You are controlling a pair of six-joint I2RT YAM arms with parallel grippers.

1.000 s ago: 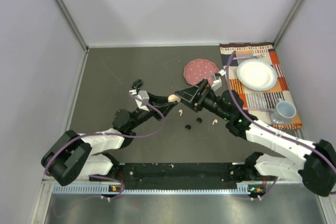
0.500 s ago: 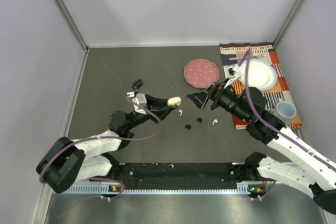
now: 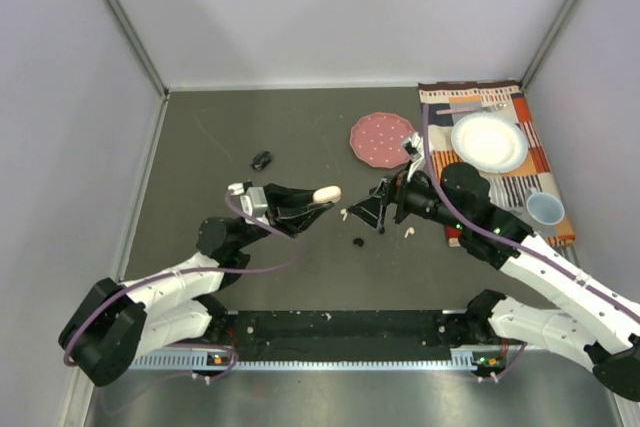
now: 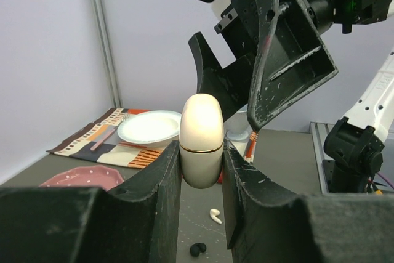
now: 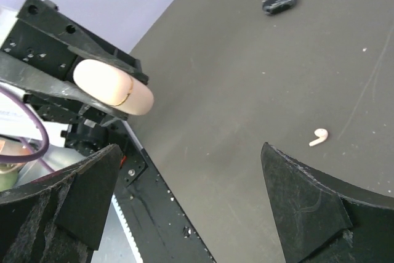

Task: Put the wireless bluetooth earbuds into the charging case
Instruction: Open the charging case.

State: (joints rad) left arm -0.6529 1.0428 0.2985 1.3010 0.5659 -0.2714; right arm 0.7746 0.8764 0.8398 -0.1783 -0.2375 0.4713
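Note:
A cream oval charging case (image 3: pixel 327 193) with a gold seam, its lid down, is pinched upright in my left gripper (image 3: pixel 320 199), which is shut on it above the table. The left wrist view has the case (image 4: pixel 201 133) between the black fingers (image 4: pixel 154 183). My right gripper (image 3: pixel 373 210) hangs open just right of it, nothing between its fingers (image 5: pixel 301 195). One white earbud (image 3: pixel 344 214) lies between both grippers, another white one (image 3: pixel 408 231) sits to the right, and a black earbud (image 3: pixel 358 242) lies nearer me.
A pink disc (image 3: pixel 382 138) lies behind the grippers. At the right, a patterned mat (image 3: pixel 505 182) carries a white plate (image 3: pixel 488 141) and a cup (image 3: pixel 545 209). A small black oblong object (image 3: pixel 262 159) rests left of centre. Grey walls enclose the table.
My right gripper has drawn back from the case and then moved toward the near side, staying open. The left arm has pulled back slightly, still holding the case.

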